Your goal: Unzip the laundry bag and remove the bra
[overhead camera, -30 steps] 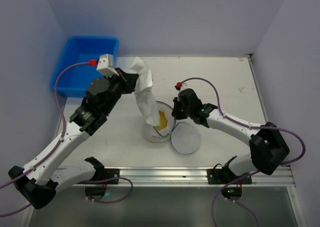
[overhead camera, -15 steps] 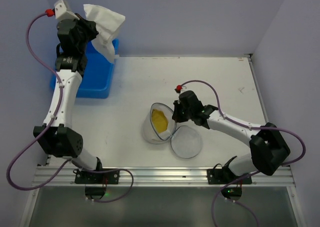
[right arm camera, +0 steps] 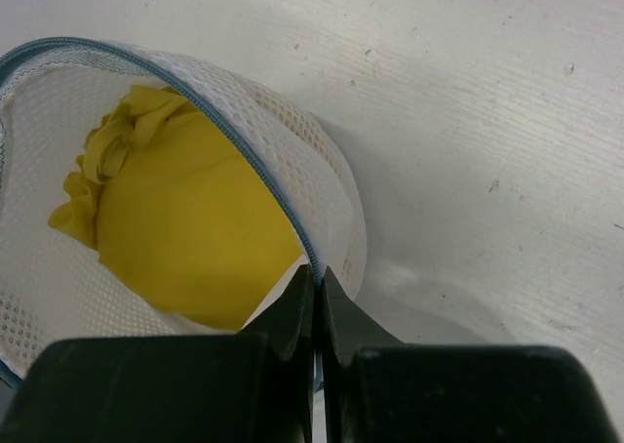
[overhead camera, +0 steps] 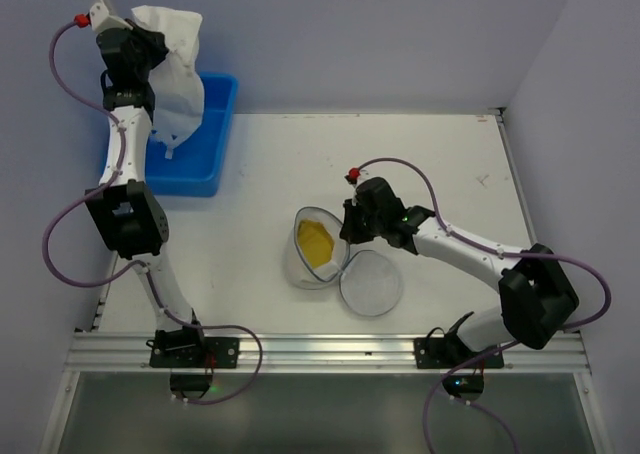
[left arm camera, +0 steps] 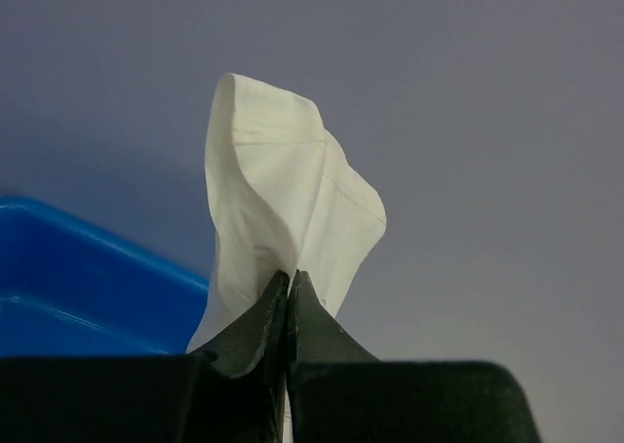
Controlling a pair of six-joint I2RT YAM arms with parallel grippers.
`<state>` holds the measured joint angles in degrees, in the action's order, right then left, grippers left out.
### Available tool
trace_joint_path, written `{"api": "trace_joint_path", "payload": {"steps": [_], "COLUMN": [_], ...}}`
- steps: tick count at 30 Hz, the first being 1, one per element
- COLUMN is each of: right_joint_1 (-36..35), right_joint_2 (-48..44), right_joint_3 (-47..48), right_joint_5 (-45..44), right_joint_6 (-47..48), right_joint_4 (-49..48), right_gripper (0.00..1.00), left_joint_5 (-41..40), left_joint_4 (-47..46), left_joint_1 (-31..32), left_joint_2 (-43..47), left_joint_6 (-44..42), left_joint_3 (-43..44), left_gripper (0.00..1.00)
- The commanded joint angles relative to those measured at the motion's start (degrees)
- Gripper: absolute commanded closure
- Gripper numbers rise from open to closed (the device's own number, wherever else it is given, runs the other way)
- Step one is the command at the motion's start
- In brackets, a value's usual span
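Note:
The laundry bag (overhead camera: 299, 262), a round white mesh pouch, lies open mid-table with its circular flap (overhead camera: 372, 282) folded out to the right. A yellow garment (overhead camera: 318, 242) sits inside it. My right gripper (overhead camera: 348, 229) is shut on the bag's rim at the blue-grey zip line (right arm camera: 283, 214); the mesh (right arm camera: 331, 180) and the yellow garment (right arm camera: 185, 228) fill the left half of the right wrist view. My left gripper (overhead camera: 140, 44) is shut on the white bra (overhead camera: 175, 69) and holds it high at the back left. The bra hangs over the blue tub (overhead camera: 195, 164). The left wrist view shows the pinched fabric (left arm camera: 283, 189).
The blue plastic tub stands at the table's back left corner, and its rim shows in the left wrist view (left arm camera: 88, 277). Grey walls enclose the back and both sides. The right arm's cable (overhead camera: 400, 164) loops over the table's middle.
My left arm has carried the white bra from the bag to the back left, over the blue tub. The right gripper has stayed on the bag's rim.

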<state>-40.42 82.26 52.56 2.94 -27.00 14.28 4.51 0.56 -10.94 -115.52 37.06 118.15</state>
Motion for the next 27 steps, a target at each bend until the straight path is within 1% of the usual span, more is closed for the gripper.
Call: {"api": "trace_joint_path", "payload": {"steps": [1,3,6,7,9,10,13,16,17,18,19,21,22,23,25,27], "right_joint_1": [0.2,0.2,0.2,0.2,0.2,0.2,0.3,0.2,0.2,0.2,0.2,0.2,0.2,0.2,0.2,0.2], "right_joint_2": [0.9,1.1,1.6,1.7,2.4,2.5,2.8,2.5,2.4,2.2,1.9,1.6,1.2,1.1,0.9,0.5], "right_joint_3": [2.0,1.9,1.8,1.8,2.1,2.2,2.1,1.9,1.9,1.9,1.9,1.9,1.9,1.9,2.2,2.6], "right_joint_5": [1.7,1.5,1.0,1.2,1.4,1.5,2.0,1.7,1.6,1.2,0.9,0.7,0.5,0.4,-0.2,-0.5], "right_joint_6": [1.3,1.4,1.7,2.0,2.0,2.1,2.1,2.2,2.3,2.3,2.2,2.1,2.1,2.1,2.2,2.4], "right_joint_4": [0.9,1.0,1.0,1.0,1.0,1.0,0.8,0.8,0.8,0.8,0.9,1.2,1.3,1.3,1.4,1.8], "right_gripper": [1.0,1.0,1.0,1.0,1.0,1.0,1.0,1.0,1.0,1.0,1.0,1.0,1.0,1.0,1.0,1.0], "left_joint_5": [4.0,5.1,5.9,4.9,3.1,1.0,-1.8,-0.1,0.8,1.7,2.7,3.0,3.3,3.5,2.8,1.8], "left_joint_4": [-9.0,-10.0,-13.4,-15.0,-16.4,-17.2,-16.4,-13.6,-12.8,-12.2,-11.2,-11.2,-11.3,-11.0,-8.4,-6.5], "left_joint_1": [-0.7,-1.2,-1.4,-1.4,-1.5,-1.5,-2.2,-2.9,-3.1,-3.5,-3.6,-3.4,-3.4,-3.2,-2.8,-1.7], "left_joint_2": [-4.2,-6.5,-5.8,-4.1,-2.4,-1.2,-1.3,-3.5,-5.0,-5.6,-5.7,-4.3,-2.0,-0.7,3.8,7.2], "left_joint_6": [0.8,0.6,0.6,0.6,0.2,0.0,0.3,0.7,0.7,0.7,0.7,0.5,0.2,-0.1,-1.5,-2.6], "left_joint_3": [-0.6,-1.2,-6.3,-10.7,-15.6,-20.0,-25.8,-25.9,-25.3,-24.6,-23.8,-24.1,-24.9,-25.2,-25.9,-27.2], "left_gripper": [1.0,1.0,1.0,1.0,1.0,1.0,1.0,1.0,0.95,0.88,0.71,0.5,0.27,0.2,0.08,0.04]}}
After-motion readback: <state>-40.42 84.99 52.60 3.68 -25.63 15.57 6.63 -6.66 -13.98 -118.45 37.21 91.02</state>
